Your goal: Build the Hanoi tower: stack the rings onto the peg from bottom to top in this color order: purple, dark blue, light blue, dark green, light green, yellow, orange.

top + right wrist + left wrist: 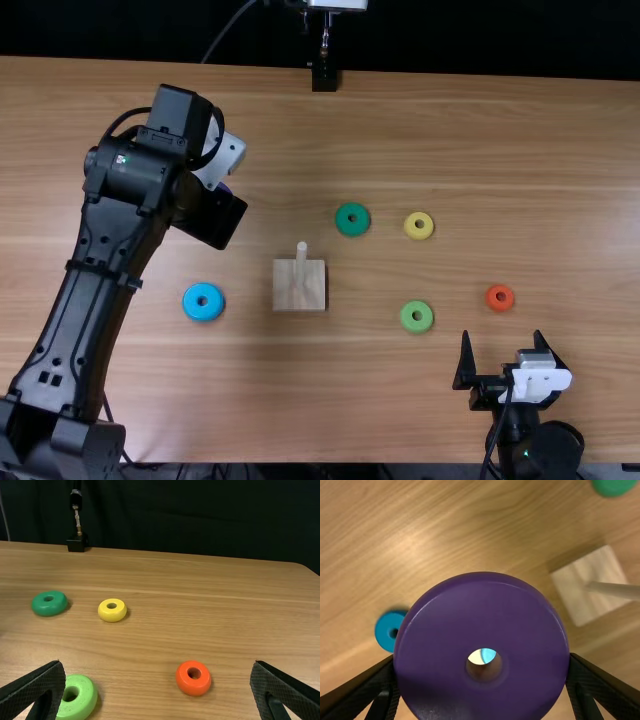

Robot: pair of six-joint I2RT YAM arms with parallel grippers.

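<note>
From where I stand, the top view looks steeply down and forward from above the near edge of the light brown wooden table (480,140), far enough off to take in both arms. The wrist camera on the black left arm (95,260) faces down, with the thick purple ring (480,610) close before it; it shares the light blue ring (192,306) and pale wooden peg base (285,295) with the top view. The black right arm's (540,450) camera looks low across the tabletop toward the dark curtain (200,520), sharing the yellow (411,230) and orange (492,304) rings with the top view.
</note>
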